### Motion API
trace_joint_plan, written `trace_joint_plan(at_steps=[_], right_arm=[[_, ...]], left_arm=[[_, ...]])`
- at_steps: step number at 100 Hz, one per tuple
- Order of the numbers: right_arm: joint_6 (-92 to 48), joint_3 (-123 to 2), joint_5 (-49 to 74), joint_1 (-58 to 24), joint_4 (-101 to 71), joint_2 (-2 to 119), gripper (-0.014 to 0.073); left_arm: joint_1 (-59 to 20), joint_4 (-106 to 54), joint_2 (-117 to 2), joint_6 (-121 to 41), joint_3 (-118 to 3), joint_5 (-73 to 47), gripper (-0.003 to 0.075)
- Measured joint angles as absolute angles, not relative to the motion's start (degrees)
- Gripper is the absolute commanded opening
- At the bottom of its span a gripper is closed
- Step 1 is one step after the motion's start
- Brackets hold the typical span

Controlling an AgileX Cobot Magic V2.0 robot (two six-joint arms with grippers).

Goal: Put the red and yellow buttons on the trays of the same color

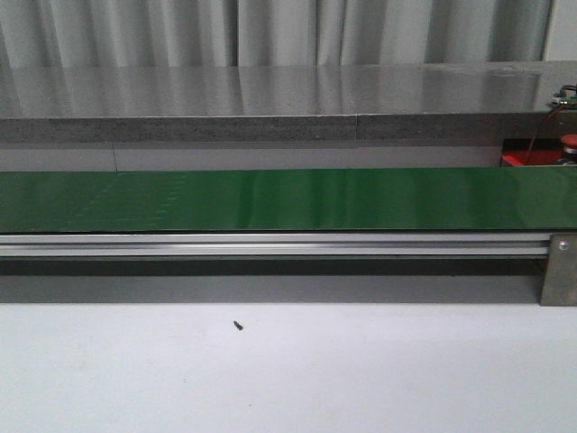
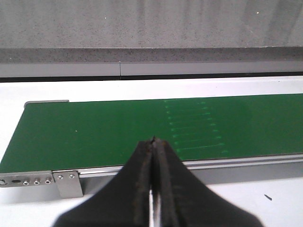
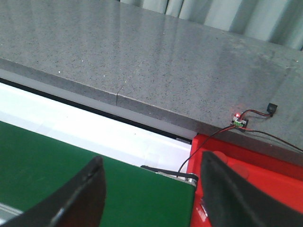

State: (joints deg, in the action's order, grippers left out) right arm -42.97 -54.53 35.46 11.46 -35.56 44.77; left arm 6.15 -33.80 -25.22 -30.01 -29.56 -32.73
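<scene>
1. Nearest the robot, a pale table (image 1: 288, 379) is seen in the front view, with a small dark speck (image 1: 238, 325) lying on it just before the belt's rail.
2. Beyond that, a silver rail (image 1: 270, 244) is seen along the near edge of the green belt (image 1: 288, 200), and a metal bracket (image 1: 559, 269) is fixed at the rail's right end.
3. Across the belt's whole visible length, no button is seen in any view.
4. Over the belt's left end, the left gripper (image 2: 154, 142) is shown with its dark fingers (image 2: 142, 175) pressed together, nothing being held between them.
5. Below that gripper, a bracket with screws (image 2: 66, 182) is seen at the belt's corner.
6. At the belt's right end, the right gripper (image 3: 149, 189) is shown with its fingers (image 3: 87, 189) spread well apart and nothing between them.
7. Just past the belt's right end, a red tray (image 3: 246, 184) is seen, and a raised red disc (image 3: 234, 165) lies in it; whether it is a button cannot be told.
8. Behind the belt, a grey speckled slab (image 1: 270, 95) is seen, with a small lit circuit board (image 3: 238, 123) and its wires at the edge above the tray.
9. Farthest back, grey curtains (image 1: 270, 32) are seen behind the slab.
</scene>
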Motion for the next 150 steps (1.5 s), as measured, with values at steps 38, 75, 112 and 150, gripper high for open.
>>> trace_joint_plan(at_steps=[38,75,112,150], right_arm=[[-43.0,-33.1,40.6,11.5,-35.7,20.0,0.0159],[-43.0,-30.1,44.1,11.5,-35.7,17.8,-0.0069],[-43.0,-30.1,44.1,11.5,-35.7,17.8,-0.0069],[-43.0,-29.7,43.4,10.1,-35.9,17.8,-0.0069]], left_arm=[[6.1,-33.8,-25.2,-30.0,-29.6,-32.7,-0.0020],[6.1,-33.8,-25.2,-30.0,-29.6,-32.7,-0.0020],[6.1,-33.8,-25.2,-30.0,-29.6,-32.7,-0.0020],[6.1,-33.8,-25.2,-30.0,-29.6,-32.7,-0.0019]])
